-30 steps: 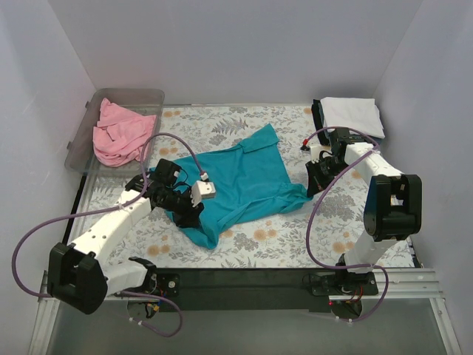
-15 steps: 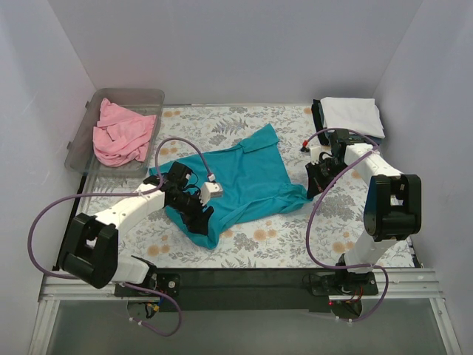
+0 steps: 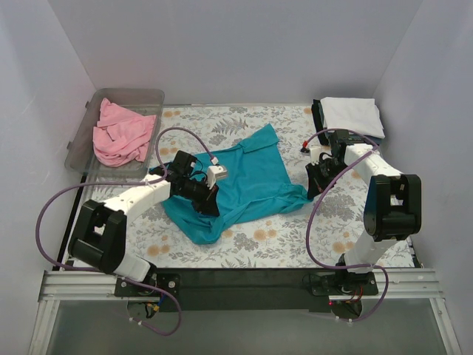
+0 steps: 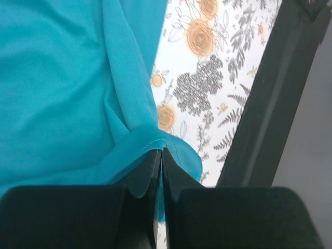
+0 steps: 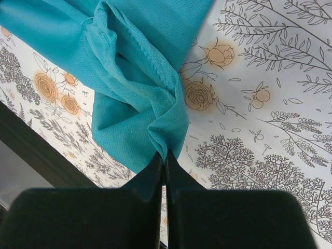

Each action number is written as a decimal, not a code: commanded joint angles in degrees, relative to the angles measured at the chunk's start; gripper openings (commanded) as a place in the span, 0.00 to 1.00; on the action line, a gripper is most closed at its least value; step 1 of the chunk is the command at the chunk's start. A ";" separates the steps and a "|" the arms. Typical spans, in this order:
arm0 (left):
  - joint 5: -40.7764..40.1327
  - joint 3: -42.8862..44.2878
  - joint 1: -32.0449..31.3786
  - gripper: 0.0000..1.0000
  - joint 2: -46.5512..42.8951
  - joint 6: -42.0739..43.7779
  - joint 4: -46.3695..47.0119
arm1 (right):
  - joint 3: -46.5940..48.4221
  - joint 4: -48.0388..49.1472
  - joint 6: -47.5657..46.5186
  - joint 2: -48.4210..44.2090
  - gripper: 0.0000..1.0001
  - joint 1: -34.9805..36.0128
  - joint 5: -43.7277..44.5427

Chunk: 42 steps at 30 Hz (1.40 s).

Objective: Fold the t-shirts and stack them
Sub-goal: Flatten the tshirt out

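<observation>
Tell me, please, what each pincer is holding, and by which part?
Both grip the soft teal cloth t-shirt: the left pincer pinches a hemmed edge on its left side, the right pincer a bunched corner on its right.

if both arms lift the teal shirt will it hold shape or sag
Probably sags: the teal t-shirt bunches into soft folds at the right tool. Likely thin and light: the left tool shuts almost fully on its hem. Held only at two edges, its middle would likely droop.

No legible txt, labels, brand names or nos. in any of the 3 views.
</observation>
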 commanded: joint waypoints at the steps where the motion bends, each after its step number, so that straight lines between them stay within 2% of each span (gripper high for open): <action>1: 1.00 3.74 -0.23 0.00 5.09 -4.17 6.90 | -0.44 0.20 -0.63 -0.38 0.01 0.19 -0.37; 5: -3.23 4.27 0.12 0.00 7.64 -5.94 11.04 | -0.18 0.37 -0.63 -0.12 0.01 0.10 -0.72; 6: -2.01 5.67 0.12 0.05 8.43 -5.33 9.83 | -0.27 0.46 -0.54 -0.03 0.01 0.10 -0.73; 8: 2.04 8.21 0.03 0.23 8.80 -2.79 4.58 | -0.09 0.46 -0.54 0.41 0.01 0.19 -0.90; 9: 1.96 9.10 0.12 0.27 8.19 -0.08 0.45 | -0.27 0.46 -0.63 0.24 0.01 0.19 -0.81; 11: 1.87 9.46 0.56 0.31 5.12 3.98 -7.81 | -0.44 0.46 -0.63 -0.03 0.01 0.10 -0.90; 17: 0.82 5.07 0.73 0.36 -1.82 6.63 -16.80 | -0.88 0.46 -0.63 -0.73 0.01 0.19 -0.81; 22: -3.40 1.82 0.91 0.39 -4.04 5.04 -14.00 | -1.06 0.46 -0.81 -1.08 0.01 0.19 -0.37; 25: -3.93 1.64 0.82 0.43 -0.01 5.22 -14.79 | -0.89 0.37 -0.63 -1.17 0.01 0.10 -0.37; 35: -6.12 0.93 -1.28 0.49 4.92 4.96 -11.55 | -0.44 0.20 -0.28 -0.82 0.01 0.10 -0.02; 42: -4.37 0.67 -2.52 0.61 7.65 3.38 -10.40 | -0.71 0.20 -0.45 -1.43 0.01 0.10 0.15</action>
